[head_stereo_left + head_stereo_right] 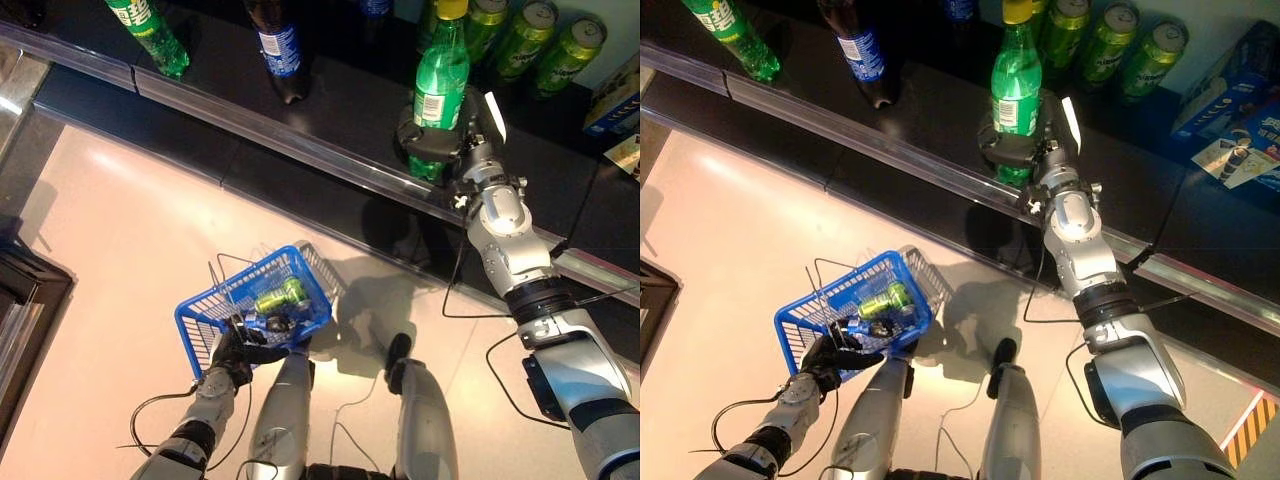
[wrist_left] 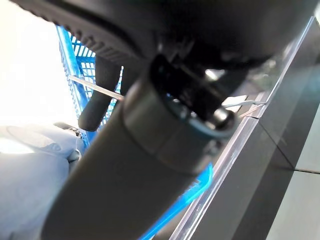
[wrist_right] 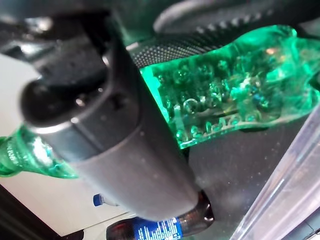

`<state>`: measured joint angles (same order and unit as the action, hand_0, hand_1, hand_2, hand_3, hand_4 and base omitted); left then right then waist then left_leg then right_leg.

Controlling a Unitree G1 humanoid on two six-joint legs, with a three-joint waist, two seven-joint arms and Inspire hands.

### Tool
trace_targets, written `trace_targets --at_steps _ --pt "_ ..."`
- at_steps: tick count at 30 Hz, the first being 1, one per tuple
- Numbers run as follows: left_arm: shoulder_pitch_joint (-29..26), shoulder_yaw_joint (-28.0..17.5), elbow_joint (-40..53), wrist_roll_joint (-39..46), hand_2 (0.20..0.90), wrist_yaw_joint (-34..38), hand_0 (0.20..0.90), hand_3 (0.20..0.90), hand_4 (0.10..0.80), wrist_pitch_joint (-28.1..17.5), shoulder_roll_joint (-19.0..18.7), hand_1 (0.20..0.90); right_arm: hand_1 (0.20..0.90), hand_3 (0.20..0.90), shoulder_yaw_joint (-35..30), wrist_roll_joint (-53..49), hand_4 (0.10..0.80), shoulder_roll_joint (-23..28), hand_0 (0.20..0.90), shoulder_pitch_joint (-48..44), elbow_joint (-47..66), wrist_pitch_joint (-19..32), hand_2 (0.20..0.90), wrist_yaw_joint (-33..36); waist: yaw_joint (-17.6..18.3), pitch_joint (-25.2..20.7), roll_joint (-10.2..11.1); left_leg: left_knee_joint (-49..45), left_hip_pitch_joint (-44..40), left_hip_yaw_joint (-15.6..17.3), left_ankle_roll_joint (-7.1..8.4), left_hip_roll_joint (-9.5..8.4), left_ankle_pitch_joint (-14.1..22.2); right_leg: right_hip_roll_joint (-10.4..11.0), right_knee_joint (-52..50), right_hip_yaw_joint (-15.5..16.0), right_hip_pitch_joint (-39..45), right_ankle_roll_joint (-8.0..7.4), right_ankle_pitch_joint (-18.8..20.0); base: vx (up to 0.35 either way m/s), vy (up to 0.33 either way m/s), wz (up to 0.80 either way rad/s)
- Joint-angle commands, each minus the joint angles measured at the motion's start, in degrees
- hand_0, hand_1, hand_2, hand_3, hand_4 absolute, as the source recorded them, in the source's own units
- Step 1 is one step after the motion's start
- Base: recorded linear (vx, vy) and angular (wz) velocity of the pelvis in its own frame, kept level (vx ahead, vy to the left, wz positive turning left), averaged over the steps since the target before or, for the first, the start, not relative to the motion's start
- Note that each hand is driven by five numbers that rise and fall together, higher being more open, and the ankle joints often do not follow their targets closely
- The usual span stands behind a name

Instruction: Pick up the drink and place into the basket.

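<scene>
The green bottle (image 1: 440, 85) with the yellow cap stands upright on the dark shelf (image 1: 340, 110), and the right hand (image 1: 440, 140) is wrapped around its lower half, fingers curled across the front of it and the thumb on the other side; the right wrist view shows the dimpled green base (image 3: 235, 95) of the bottle pressed against the dark fingers. Just behind the bottle, toward the back of the shelf, is a row of green cans (image 1: 525, 40). Further along the shelf to the left stand a dark bottle with a blue label (image 1: 278, 45) and another green bottle (image 1: 150, 35), well apart from the one being held. A shiny rail (image 1: 300, 140) runs along the shelf's front edge. Down below, over the pale floor (image 1: 130, 230), the left hand (image 1: 240, 350) has its fingers closed round the wire handle of a blue basket (image 1: 300, 265) and holds it up. Inside the basket lies a green can (image 1: 280, 297) on its side, with a darker item I cannot make out beside it.
</scene>
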<state>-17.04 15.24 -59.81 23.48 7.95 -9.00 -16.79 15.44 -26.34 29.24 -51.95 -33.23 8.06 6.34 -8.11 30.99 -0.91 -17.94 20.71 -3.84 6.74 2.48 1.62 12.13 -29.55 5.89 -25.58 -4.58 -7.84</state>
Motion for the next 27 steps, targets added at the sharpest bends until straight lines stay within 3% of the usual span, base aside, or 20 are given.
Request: trace_targets --at_steps 1,9,15,18,22,27 --pt "2.93 2.11 4.16 0.38 0.3 0.57 0.3 0.2 0.1 -3.95 -4.3 0.3 0.3 0.2 -1.94 2.63 0.1 2.84 0.3 -10.6 7.05 8.45 0.3 0.75 -0.81 -1.22 -1.53 -3.59 -0.86 -1.8 -3.82 -0.92 1.27 3.33 8.78 2.32 6.63 0.38 6.15 0.0 0.0 0.0" --pt "3.78 1.15 3.58 0.24 0.3 0.26 0.3 0.2 0.1 -4.48 -4.72 0.3 0.3 0.2 -2.23 4.13 0.1 3.95 0.3 -8.95 9.83 10.05 0.3 0.11 -0.27 -3.41 -0.79 -0.8 -3.85 -1.31 -3.55 -0.59 0.89 2.57 12.22 2.12 9.78 0.22 6.73 0.009 -0.001 -0.01" --pt "6.32 -1.52 1.96 -1.14 0.3 -0.45 0.3 0.2 0.1 -5.26 -5.12 0.3 0.3 0.2 -4.05 3.54 0.1 4.89 0.3 -2.82 15.7 11.29 0.3 -1.63 0.67 -8.58 1.06 7.91 -9.97 0.52 -3.03 0.34 -1.19 1.22 20.23 2.21 15.23 -0.88 9.17 0.071 -0.004 -0.11" --pt "7.85 -3.54 0.61 -2.63 0.3 -0.15 0.3 0.2 0.1 -5.17 -4.83 0.3 0.3 0.2 -5.79 2.85 0.1 4.76 0.3 3.91 21.86 10.63 0.3 -2.93 1.78 -12.84 2.42 14.44 -14.92 2.14 -2.75 0.93 -2.39 0.35 26.19 2.0 19.64 -1.97 11.05 0.132 -0.006 -0.07" --pt "8.4 -4.17 0.43 -3.03 0.3 -0.16 0.3 0.2 0.1 -5.3 -4.75 0.3 0.3 0.2 -6.4 2.59 0.1 4.59 0.3 5.9 23.46 10.69 0.3 -3.41 2.03 -13.9 2.72 15.82 -16.05 2.58 -2.69 1.12 -2.7 0.25 27.42 1.96 20.55 -2.23 11.64 0.049 0.001 -0.03" --pt "11.16 -8.19 -2.1 -4.51 0.3 -0.77 0.3 0.2 0.1 -6.45 -4.08 0.3 0.3 0.2 -9.13 2.93 0.1 1.49 0.3 18.51 30.83 11.69 0.3 -7.16 3.76 -20.53 3.56 22.05 -21.09 4.97 -2.26 2.1 -4.1 -0.26 33.42 1.4 24.79 -3.39 14.26 0.151 -0.001 -0.05"
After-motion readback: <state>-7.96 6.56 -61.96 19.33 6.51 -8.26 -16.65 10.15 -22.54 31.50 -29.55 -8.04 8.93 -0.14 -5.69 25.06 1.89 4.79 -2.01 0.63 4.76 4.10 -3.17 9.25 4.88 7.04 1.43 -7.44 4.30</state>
